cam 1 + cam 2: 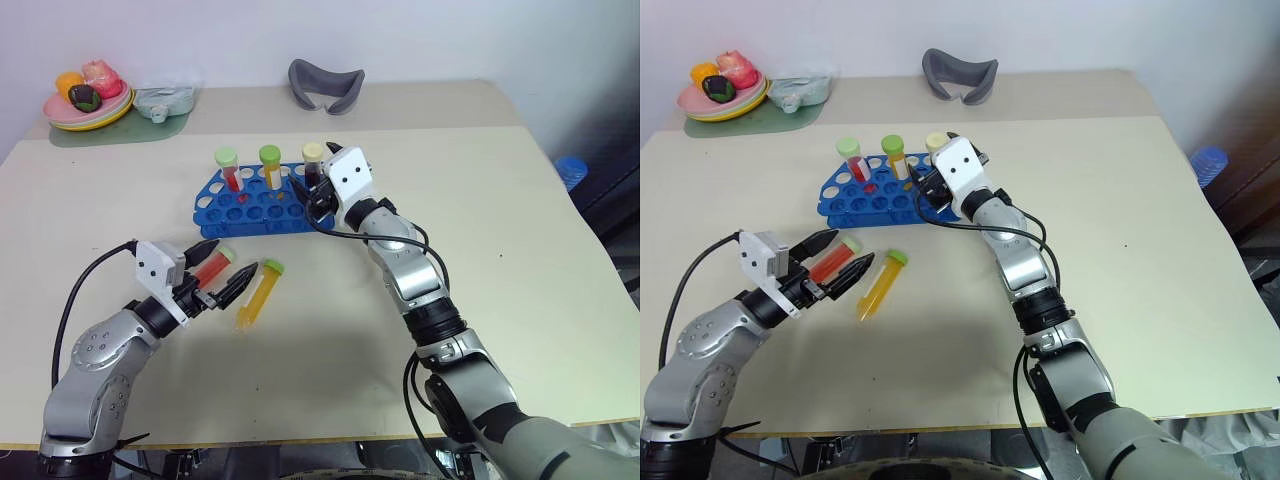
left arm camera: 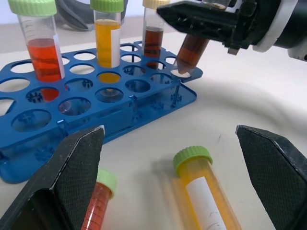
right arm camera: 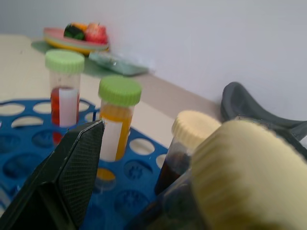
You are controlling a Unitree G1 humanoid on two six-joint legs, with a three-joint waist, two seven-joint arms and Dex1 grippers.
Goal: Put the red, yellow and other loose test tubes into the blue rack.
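Left eye view: three tubes stand in the blue rack (image 1: 250, 205); the right gripper (image 1: 318, 192) holds a brown tube over its end. Left wrist view: jaws apart above a loose red tube (image 2: 98, 203) and yellow tube (image 2: 204, 191), both still unracked.

The two head views look forward and down from above onto the bench (image 1: 480, 330), set slightly apart, both taking in the whole bench top, both arms, the blue rack (image 1: 250, 205) and the wall behind. The left wrist view sits low, close over the bench, looking between its own claw (image 2: 172, 177) fingers toward the rack and the right claw (image 2: 206, 24). The right wrist view looks level across the rack (image 3: 29, 139) from very near, toward the far wall.
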